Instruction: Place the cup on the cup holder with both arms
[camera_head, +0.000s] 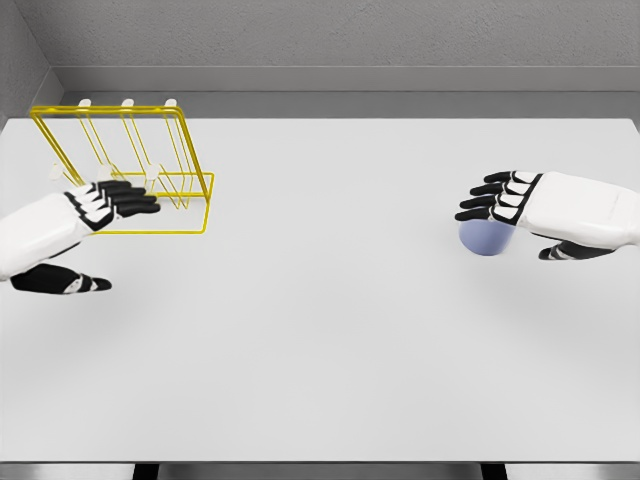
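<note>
Grey walls are closing off the far side of the white desk (330, 330) that I am working over. My cup (485, 240), pale blue, is sitting on the desk's right part, mostly hidden under my right hand (545, 210); only its rounded lower edge is showing below my knuckles. My right fingers (490, 200) are lying side by side over the cup's top with the thumb dropping down beside it, though I cannot tell whether they are actually gripping it. Well apart, at the far left, the yellow wire cup holder (125, 170) is standing with white-tipped pegs along its top. My left hand (75, 225) is hovering just in front of it, fingers stretched out loosely together, holding nothing, thumb hanging below.
</note>
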